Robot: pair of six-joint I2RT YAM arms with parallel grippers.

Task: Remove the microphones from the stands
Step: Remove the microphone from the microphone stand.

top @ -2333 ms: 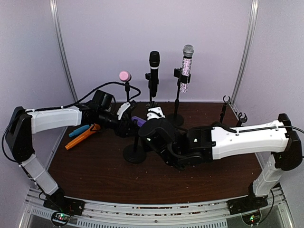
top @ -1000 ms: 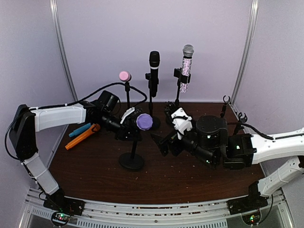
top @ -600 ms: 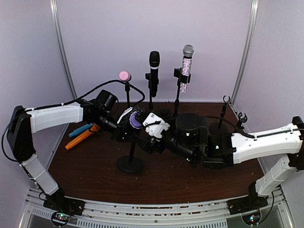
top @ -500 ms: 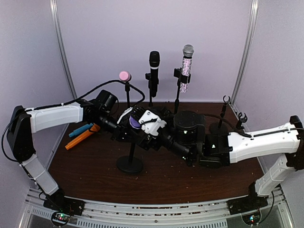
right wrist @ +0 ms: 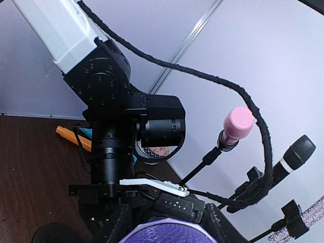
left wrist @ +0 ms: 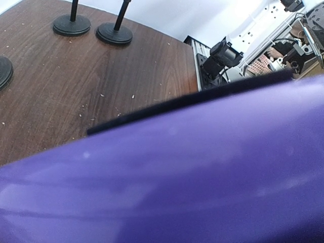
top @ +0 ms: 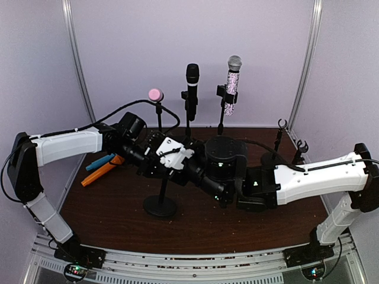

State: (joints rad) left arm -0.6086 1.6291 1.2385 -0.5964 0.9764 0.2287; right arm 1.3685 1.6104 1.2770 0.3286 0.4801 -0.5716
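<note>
**Purple microphone held in its stand**

The purple microphone [left wrist: 177,167] sits in the black stand's holder, between the two arms. The right gripper [right wrist: 168,225] has its dark fingers pressed against either side of the rounded purple head. The left gripper [top: 148,161] meets it from the opposite side. The mic body fills its wrist view, so its grip cannot be told.

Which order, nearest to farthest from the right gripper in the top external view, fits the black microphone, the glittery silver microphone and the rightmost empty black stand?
1. Black microphone, upright at centre back, just behind the right gripper.
2. Glittery silver microphone, further right at the back.
3. Rightmost empty black stand, at the far right.
</note>
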